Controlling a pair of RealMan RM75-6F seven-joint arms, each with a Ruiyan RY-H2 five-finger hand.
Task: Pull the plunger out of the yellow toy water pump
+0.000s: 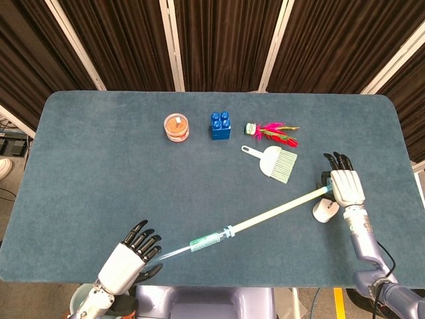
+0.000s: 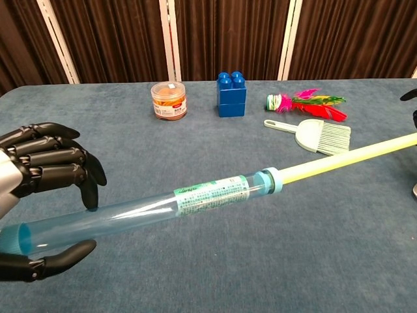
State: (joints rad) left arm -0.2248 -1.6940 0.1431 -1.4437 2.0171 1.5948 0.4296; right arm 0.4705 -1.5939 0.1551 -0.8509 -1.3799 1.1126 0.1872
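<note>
**Pump stretched between two hands, plunger nearly drawn**

The bench (image 1: pixel 99 153), covered in blue-grey cloth, carries everything, and the toy water pump spans its near half on a diagonal, lifted clear of the cloth. Its clear blue barrel (image 2: pixel 130 212) sits low at the robot's left; the pale yellow plunger (image 1: pixel 275 211) runs out of the barrel's collar up toward the right. Most of the rod looks exposed — my reading is that the pull is far along but not finished, since the rod still enters the collar.

The left hand (image 1: pixel 129 256) wraps the barrel's open end, fingers above and thumb below, likely to anchor it against the pull. The right hand (image 1: pixel 346 187) is at the rod's far tip; its fingers reach past the tip, and the grip itself is hidden, so I cannot tell whether it is clamped there. A white computer mouse (image 1: pixel 325 210) lies just beside that hand.

Well apart along the far side stand a dustpan brush (image 1: pixel 275 161), a blue building block (image 1: pixel 221 125), a small round jar (image 1: pixel 176 127) and a feathered shuttlecock (image 1: pixel 272 131) — none in the pump's path.
</note>
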